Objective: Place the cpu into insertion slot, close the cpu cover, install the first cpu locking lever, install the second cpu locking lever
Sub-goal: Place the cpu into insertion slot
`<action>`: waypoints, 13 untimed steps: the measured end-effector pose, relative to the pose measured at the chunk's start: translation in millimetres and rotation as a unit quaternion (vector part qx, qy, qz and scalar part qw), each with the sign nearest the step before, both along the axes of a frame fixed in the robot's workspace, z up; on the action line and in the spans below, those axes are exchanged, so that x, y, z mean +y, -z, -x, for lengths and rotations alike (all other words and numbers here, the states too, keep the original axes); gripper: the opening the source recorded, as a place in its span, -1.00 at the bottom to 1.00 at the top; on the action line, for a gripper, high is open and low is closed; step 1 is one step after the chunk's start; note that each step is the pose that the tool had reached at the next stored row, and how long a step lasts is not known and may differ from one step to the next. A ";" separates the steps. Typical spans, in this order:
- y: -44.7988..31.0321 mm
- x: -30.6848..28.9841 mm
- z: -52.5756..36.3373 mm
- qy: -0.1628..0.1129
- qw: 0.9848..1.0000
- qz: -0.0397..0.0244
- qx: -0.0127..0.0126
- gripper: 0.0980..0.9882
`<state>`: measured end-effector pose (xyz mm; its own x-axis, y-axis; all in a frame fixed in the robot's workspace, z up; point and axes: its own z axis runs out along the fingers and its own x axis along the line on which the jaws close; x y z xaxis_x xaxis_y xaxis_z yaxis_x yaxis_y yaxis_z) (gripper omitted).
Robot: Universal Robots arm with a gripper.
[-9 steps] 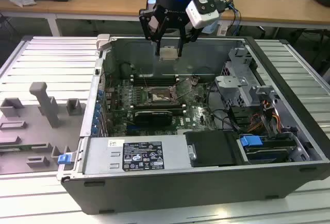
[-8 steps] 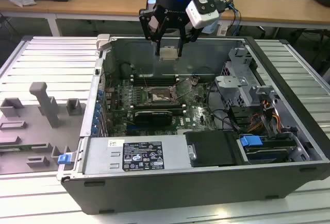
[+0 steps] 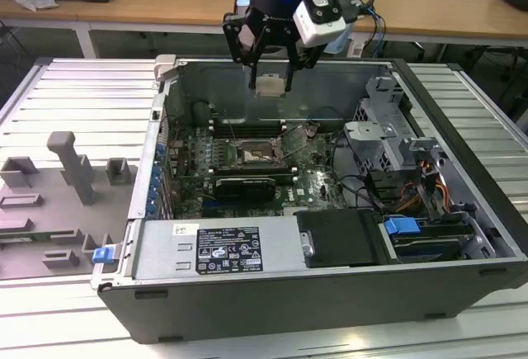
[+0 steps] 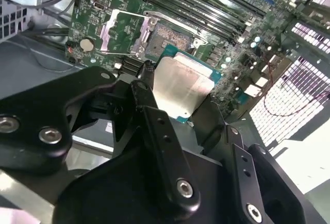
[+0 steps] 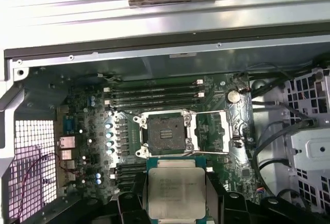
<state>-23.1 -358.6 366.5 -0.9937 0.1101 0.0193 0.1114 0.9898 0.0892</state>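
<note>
Above the far wall of the open computer case [image 3: 272, 301], the gripper [image 3: 271, 78] hangs with its fingers [image 4: 149, 98] set wide around the cpu [image 3: 271, 87], which it carries in the air, touching nothing below. In both wrist views the black fingers bear on two opposite edges of it, leaving the pale metal top face bare and roughly level.

I judge the cpu to be light, thin and quite stiff. Its smooth top is likely slippery and its underside delicate, so the edges, where it is held now, are the right place to grip. A slight tilt would matter more than force.

Just nearer than the cpu, well below it on the motherboard [image 3: 318, 181], lies the insertion slot [image 5: 165, 133], its dark centre uncovered and nothing seated in it. The cpu cover [image 4: 105, 36] is swung open, standing just beside the slot on the exterior view's right. A thin wire lever [image 4: 103, 53] lies loose near the cover, not latched.

Long memory slots [image 5: 154, 92] run along the far side of the socket. Outside the case, on the exterior view's left, a grey fixture tray [image 3: 49, 202] sits on the ribbed table [image 3: 82, 87].
</note>
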 end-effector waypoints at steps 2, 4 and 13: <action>0.1 0.0 0.0 0.015 1.000 0.000 0.000 0.00; 0.1 0.0 0.0 0.024 1.000 0.000 0.000 0.00; 0.3 0.0 0.0 0.066 0.998 0.000 0.000 0.00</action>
